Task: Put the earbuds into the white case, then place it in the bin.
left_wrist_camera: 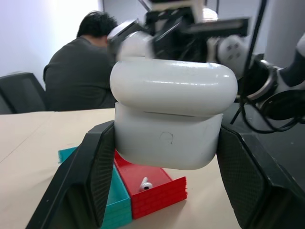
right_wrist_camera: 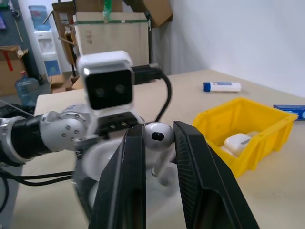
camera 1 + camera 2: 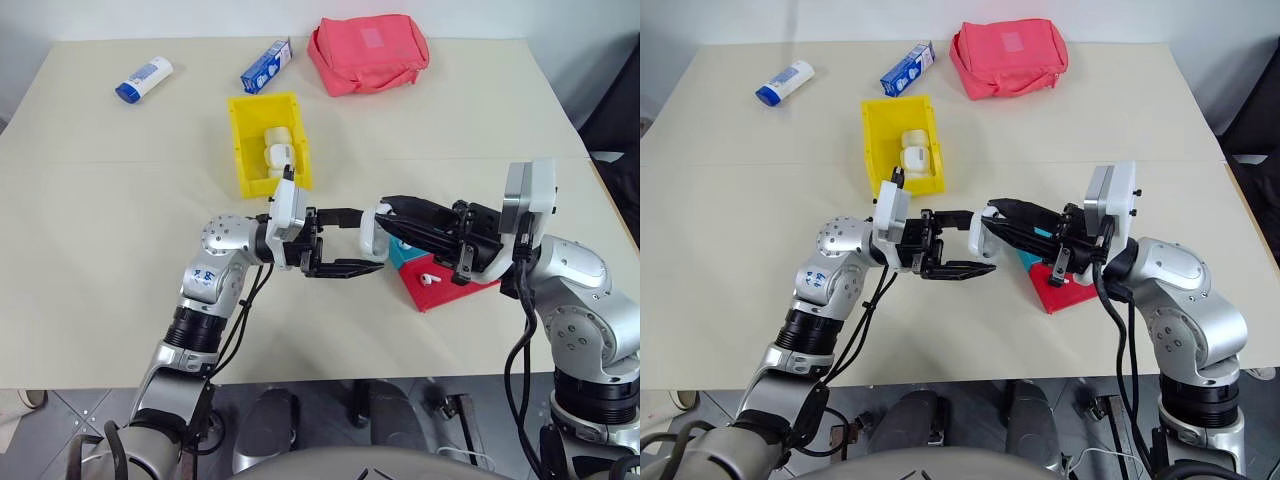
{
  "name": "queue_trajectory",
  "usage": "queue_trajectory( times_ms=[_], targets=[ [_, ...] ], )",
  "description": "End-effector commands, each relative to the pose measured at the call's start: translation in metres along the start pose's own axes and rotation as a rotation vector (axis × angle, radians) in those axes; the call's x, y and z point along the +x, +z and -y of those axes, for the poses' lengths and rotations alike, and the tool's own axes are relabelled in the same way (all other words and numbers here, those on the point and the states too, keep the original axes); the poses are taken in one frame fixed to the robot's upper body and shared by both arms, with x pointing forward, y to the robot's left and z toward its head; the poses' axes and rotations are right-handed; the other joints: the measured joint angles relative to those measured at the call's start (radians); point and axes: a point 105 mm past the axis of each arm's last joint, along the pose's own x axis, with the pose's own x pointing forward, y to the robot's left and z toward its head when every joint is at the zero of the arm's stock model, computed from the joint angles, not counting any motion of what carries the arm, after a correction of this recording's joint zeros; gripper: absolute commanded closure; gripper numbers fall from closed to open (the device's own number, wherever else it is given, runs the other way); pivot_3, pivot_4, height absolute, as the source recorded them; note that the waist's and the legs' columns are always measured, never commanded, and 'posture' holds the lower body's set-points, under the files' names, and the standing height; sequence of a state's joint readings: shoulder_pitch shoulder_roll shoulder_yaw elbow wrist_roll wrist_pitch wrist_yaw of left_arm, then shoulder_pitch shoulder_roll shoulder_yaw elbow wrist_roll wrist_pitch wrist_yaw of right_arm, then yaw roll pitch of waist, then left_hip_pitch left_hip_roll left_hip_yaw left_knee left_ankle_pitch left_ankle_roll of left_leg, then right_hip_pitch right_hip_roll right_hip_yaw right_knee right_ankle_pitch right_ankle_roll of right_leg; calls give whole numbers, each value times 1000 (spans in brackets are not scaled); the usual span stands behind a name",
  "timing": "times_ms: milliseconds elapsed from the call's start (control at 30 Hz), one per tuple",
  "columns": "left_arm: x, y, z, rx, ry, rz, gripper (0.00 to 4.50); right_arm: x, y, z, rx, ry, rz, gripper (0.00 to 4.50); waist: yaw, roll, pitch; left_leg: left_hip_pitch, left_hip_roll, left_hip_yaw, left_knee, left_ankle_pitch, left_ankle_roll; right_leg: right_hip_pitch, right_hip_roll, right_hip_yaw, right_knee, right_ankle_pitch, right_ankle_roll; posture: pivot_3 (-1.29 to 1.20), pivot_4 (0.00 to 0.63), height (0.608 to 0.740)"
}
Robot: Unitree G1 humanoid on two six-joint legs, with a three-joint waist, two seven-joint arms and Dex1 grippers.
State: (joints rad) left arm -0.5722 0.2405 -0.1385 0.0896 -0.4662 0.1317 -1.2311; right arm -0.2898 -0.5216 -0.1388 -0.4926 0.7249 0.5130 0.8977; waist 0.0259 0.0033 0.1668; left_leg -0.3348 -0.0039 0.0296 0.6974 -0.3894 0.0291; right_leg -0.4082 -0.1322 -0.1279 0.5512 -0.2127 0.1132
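Left eye view — left hand [image 3: 345, 240] clamps 1 white case [image 3: 373, 233], right hand [image 2: 159, 143] pinches 1 earbud [image 2: 158, 137] — 1 lies loose [image 3: 428, 280].

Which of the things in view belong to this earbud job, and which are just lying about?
Job:
- white case, held in the left hand
- earbud, pinched in the right hand
- second earbud in the red tray
- yellow bin

Lying about:
- red pouch
- white tube
- blue box
- teal tray
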Motion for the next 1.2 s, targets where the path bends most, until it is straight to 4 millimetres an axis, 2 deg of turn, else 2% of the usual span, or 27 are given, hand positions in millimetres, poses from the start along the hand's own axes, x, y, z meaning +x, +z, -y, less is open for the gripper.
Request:
queue_trajectory(
  times_ms=[33,367,533,833,1167,1200],
  targets=[
    [1,12,4,28,-27,39,1703,1,1,-1,-28,8,29,4024,0,0,0,0,0,0,0,0,0,0,0,0,0,0,0,0,150,740],
    [1,14,-1,24,-5,46,1703,1,-15,-10,-20,39,8,4024,0,0,0,0,0,0,0,0,0,0,0,0,0,0,0,0,150,740],
    [2,17,-4,26,6,61,1703,-6,-35,-11,-46,100,-104,4024,1,0,0,0,0,0,0,0,1,0,0,0,0,0,0,0,150,740],
    [1,17,-7,32,25,70,1703,-11,-37,-12,-41,176,-145,4024,1,0,0,0,0,0,0,0,1,0,0,0,-1,0,0,0,150,740],
    [4,16,-8,40,26,77,1703,-7,-31,-3,-58,190,-193,4024,1,0,0,0,0,0,0,0,1,0,-1,0,-1,0,0,0,150,740],
    [4,15,-8,40,27,77,1703,-6,-27,-3,-71,189,-194,3674,1,0,0,0,0,0,0,0,1,0,-1,0,-1,0,0,0,150,740]
  ],
)
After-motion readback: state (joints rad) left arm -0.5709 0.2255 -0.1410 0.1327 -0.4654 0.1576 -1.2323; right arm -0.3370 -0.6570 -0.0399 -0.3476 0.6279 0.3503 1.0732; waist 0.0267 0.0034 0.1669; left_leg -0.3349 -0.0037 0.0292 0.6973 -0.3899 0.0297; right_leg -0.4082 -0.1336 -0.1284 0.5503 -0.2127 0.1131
